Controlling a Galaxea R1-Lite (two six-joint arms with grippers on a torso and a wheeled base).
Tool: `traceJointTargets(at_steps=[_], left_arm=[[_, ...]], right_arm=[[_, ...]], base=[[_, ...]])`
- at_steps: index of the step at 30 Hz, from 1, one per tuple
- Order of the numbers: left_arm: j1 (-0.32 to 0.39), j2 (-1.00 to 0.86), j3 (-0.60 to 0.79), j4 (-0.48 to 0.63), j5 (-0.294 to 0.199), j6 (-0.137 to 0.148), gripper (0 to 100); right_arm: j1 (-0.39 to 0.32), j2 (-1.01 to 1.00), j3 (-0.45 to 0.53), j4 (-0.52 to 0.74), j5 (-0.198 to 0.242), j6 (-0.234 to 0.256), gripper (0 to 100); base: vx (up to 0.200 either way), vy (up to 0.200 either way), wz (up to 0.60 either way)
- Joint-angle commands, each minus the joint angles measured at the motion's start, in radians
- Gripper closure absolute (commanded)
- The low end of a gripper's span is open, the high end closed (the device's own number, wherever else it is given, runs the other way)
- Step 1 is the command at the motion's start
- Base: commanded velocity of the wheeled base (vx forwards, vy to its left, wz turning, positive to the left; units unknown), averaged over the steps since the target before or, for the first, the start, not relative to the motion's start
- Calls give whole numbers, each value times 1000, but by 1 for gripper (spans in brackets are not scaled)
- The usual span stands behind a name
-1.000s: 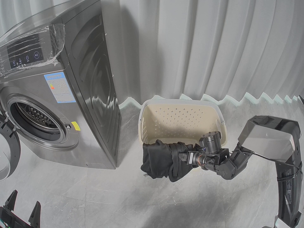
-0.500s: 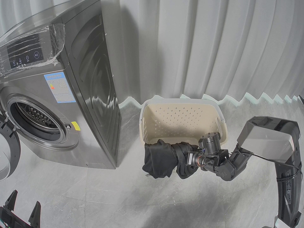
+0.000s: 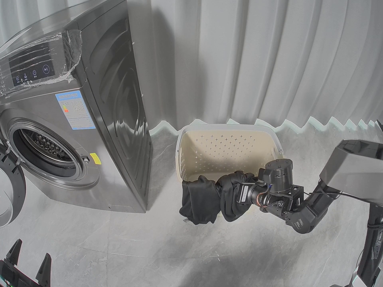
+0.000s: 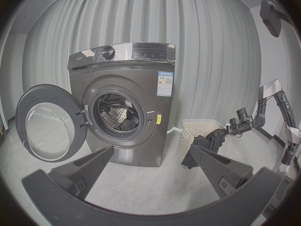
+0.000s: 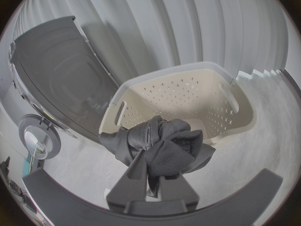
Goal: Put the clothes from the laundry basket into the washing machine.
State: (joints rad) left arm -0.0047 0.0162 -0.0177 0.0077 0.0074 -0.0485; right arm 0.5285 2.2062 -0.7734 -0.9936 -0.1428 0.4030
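A cream laundry basket (image 3: 228, 129) stands on the floor to the right of the grey washing machine (image 3: 107, 100). A black garment (image 3: 203, 198) hangs over the basket's near rim, partly bunched. My right gripper (image 3: 236, 195) is shut on that bunch just above the rim; the right wrist view shows its fingers (image 5: 134, 176) pinching the black garment (image 5: 166, 142) in front of the basket (image 5: 175, 71). The machine's door (image 4: 50, 123) is swung open, and some dark cloth (image 4: 129, 124) lies in the drum (image 4: 117, 115). My left gripper (image 3: 32, 250) is low at the near left, open and holding nothing.
White curtains (image 3: 259, 52) hang behind the basket and the machine. The pale tiled floor (image 3: 139, 240) lies bare between the machine's front and the basket. The open door (image 3: 10, 192) juts out at the far left.
My right arm has drawn back to the right and risen slightly, pulling the garment into a tighter bunch at the basket's rim. The left gripper has stayed where it was.
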Motion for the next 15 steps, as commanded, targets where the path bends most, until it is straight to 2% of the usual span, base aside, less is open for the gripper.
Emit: traceJointTargets(at_steps=[1,5,8,9,11,13,15], left_arm=[[0,-15,15,0,0,-1,0],[0,-15,15,0,0,-1,0],[0,-15,15,0,0,-1,0],[0,-15,15,0,0,-1,0],[0,-15,15,0,0,-1,0],[0,-15,15,0,0,-1,0],[0,-15,15,0,0,-1,0]], right_arm=[[24,-171,126,-72,0,-1,100],[45,-237,201,-212,0,-1,100],[51,-252,241,-315,-1,-26,100],[53,-266,278,-381,-1,-70,100],[56,-286,316,-435,0,-135,100],[67,-310,342,-465,0,-184,100],[87,-352,358,-464,0,-211,100]], base=[[0,0,0],[0,0,0],[0,0,0],[0,0,0],[0,0,0],[0,0,0],[0,0,0]])
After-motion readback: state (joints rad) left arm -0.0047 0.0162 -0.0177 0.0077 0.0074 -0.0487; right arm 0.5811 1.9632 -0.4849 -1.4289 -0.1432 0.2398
